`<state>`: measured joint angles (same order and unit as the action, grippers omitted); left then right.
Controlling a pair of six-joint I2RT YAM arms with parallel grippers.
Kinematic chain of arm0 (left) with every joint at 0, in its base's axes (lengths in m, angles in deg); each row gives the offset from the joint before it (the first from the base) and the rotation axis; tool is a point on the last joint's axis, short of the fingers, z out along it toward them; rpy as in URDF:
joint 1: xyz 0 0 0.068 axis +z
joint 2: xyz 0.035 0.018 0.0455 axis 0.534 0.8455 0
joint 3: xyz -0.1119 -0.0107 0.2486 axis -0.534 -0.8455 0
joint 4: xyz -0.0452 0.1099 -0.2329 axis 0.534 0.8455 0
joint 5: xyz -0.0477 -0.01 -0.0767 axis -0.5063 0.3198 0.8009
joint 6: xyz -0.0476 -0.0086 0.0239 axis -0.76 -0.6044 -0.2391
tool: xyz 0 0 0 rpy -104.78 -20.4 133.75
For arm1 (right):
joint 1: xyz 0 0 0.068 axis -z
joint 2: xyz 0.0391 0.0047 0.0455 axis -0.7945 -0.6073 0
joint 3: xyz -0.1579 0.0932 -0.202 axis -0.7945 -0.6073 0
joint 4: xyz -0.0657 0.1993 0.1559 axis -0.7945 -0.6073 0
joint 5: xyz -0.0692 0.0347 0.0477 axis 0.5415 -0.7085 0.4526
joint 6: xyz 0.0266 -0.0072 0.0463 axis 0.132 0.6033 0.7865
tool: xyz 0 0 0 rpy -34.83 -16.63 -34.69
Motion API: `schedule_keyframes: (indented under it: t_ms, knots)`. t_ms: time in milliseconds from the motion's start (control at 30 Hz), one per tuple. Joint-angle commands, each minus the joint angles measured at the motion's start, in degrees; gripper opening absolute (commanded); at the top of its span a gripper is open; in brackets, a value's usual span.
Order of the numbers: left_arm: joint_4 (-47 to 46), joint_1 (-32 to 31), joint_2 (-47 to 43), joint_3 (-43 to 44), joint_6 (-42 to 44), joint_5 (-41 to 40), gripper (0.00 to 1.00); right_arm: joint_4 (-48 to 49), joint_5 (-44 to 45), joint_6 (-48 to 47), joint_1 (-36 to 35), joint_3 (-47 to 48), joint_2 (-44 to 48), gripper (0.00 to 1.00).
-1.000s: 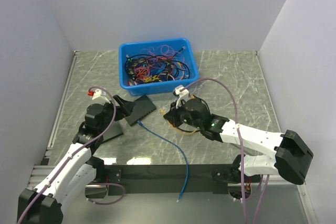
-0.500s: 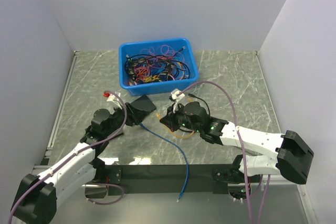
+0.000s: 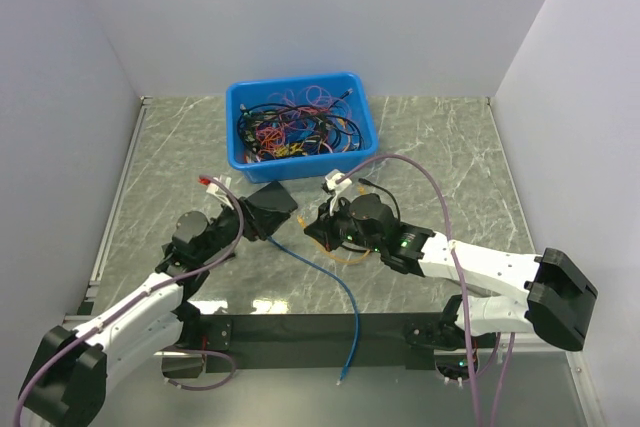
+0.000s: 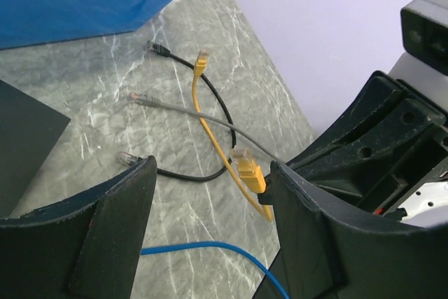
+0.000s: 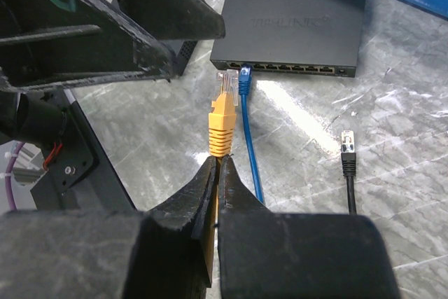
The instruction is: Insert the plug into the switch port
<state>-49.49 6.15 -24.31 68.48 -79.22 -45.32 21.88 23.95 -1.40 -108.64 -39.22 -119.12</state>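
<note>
The black switch [image 5: 290,29] lies on the table with its port row facing my right gripper; it also shows in the top view [image 3: 272,199]. A blue cable [image 5: 246,131] is plugged into one port. My right gripper [image 5: 217,162] is shut on the boot of the yellow plug [image 5: 222,120] and holds it in the air, well above the table and the switch. In the top view my right gripper [image 3: 325,222] sits right of the switch. My left gripper [image 4: 210,180] is open and empty, its fingers either side of the yellow plug [image 4: 246,169].
A blue bin [image 3: 300,127] full of tangled cables stands behind the switch. Loose black [image 4: 185,173], grey [image 4: 182,113] and yellow [image 4: 199,89] cables lie on the marble table. A loose black plug [image 5: 348,146] lies right of the blue cable.
My left arm has swung to the right, bringing its open gripper to the yellow plug. My right gripper has shifted slightly left with the yellow plug. The switch has not moved.
</note>
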Motion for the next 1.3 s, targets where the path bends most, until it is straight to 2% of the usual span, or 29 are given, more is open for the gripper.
schedule_keyframes:
  t_ms: [0,500,833,1267]
  knots:
    - [-5.7,-0.7,1.6,-1.1,-1.3,1.3,0.71,3.0,-0.4,-0.6,-0.3,0.7,-0.2,0.0]
    - [-10.7,-4.3,7.7,1.0,-1.4,-0.1,0.69,2.7,-0.6,-0.8,-0.7,1.4,-1.3,0.0]
    - [-14.0,-5.2,8.9,0.6,-3.1,-1.9,0.56,2.6,-0.7,-0.7,-0.8,1.6,-1.6,0.0]
    - [-18.7,-5.6,12.0,0.0,-5.0,-0.8,0.49,2.8,-0.5,-0.8,-1.0,1.3,-1.1,0.0]
